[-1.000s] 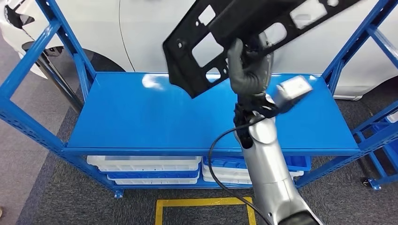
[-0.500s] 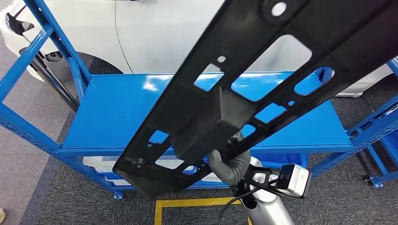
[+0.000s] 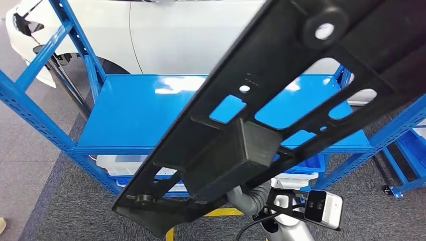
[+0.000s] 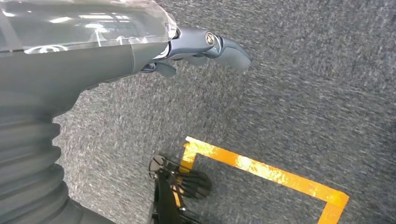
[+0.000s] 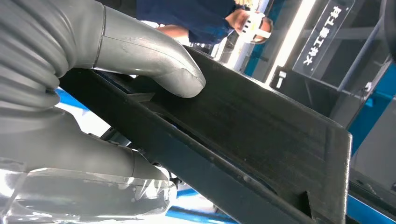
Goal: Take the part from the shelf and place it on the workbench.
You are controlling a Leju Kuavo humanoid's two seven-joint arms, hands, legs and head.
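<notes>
1. Nearest to you, the right hand point(image 3: 249, 195) grips the part point(image 3: 281, 100) from below, at the near edge of the head view. In the right wrist view its thumb point(image 5: 154, 60) presses flat on the part's point(image 5: 243, 140) dark face, and the rest of the hand sits under the part.
2. The part is a long black plastic panel with cut-out windows and a boxy block on its underside. It is in the air, clear of the shelf point(image 3: 145, 108), and runs slantwise from near left up to far right, close in front of the head camera.
3. Just right of the right hand you can see the wrist camera point(image 3: 321, 209), a pale box on a black bracket.
4. The left hand point(image 4: 201, 49) hangs over grey carpet point(image 4: 303, 84) and holds nothing. Its fingers point(image 4: 231, 51) point out loosely; whether they are spread or curled you cannot tell.
5. A yellow tape line point(image 4: 266, 170) marks the carpet below that hand.
6. Beyond the part stands the blue shelf, its top board bare where it shows. White and blue trays point(image 3: 128, 165) are stacked on the level below.
7. Farthest off, behind the shelf, is a white car point(image 3: 186, 35).
8. In the right wrist view a person point(image 5: 205, 16) in dark blue stands beyond the part.
</notes>
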